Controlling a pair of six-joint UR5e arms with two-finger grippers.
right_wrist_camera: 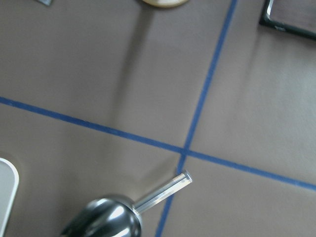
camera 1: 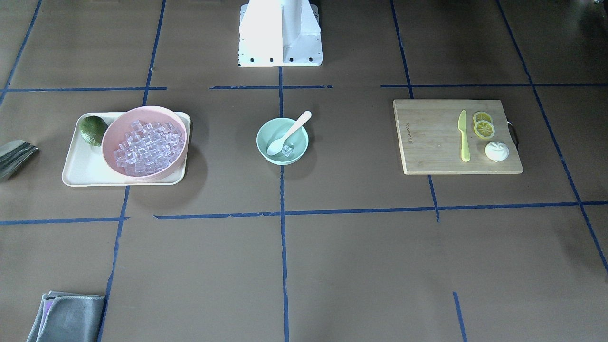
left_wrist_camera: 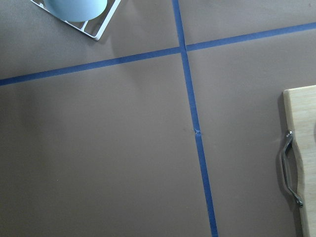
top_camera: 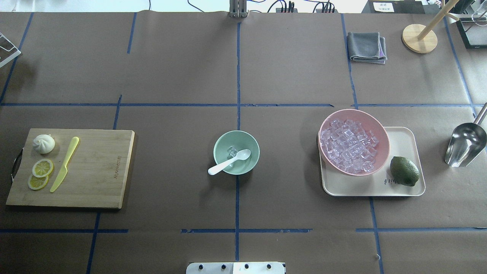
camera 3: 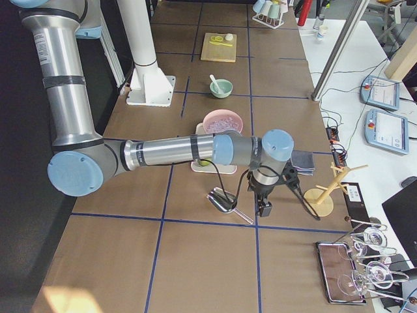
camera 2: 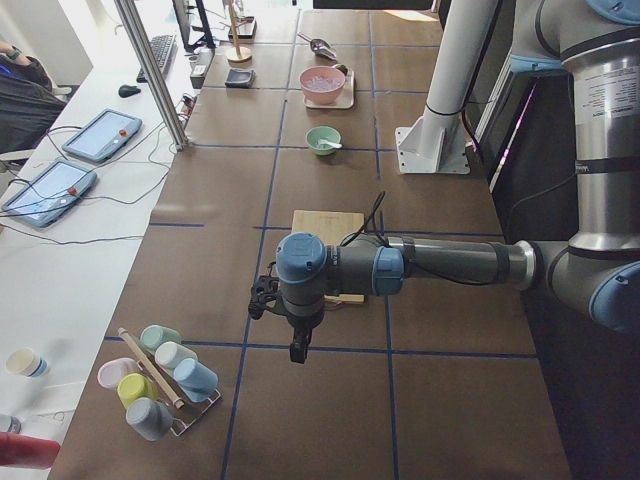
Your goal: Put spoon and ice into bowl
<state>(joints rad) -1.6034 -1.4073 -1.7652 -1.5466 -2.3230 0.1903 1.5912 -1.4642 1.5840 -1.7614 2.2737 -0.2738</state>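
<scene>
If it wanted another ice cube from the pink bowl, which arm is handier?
Probably the right: the right gripper hangs by the metal scoop, near the pink bowl; the left gripper hangs past the cutting board, opposite.

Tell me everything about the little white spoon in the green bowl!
The small white plastic spoon has a slim straight handle and an oval scoop, all smooth and plain. It rests tilted in the small mint-green bowl. The scoop is down inside, right beside one clear ice cube. The handle leans on the rim and sticks out past the edge, toward the robot and its left. Nothing is holding it.
</scene>
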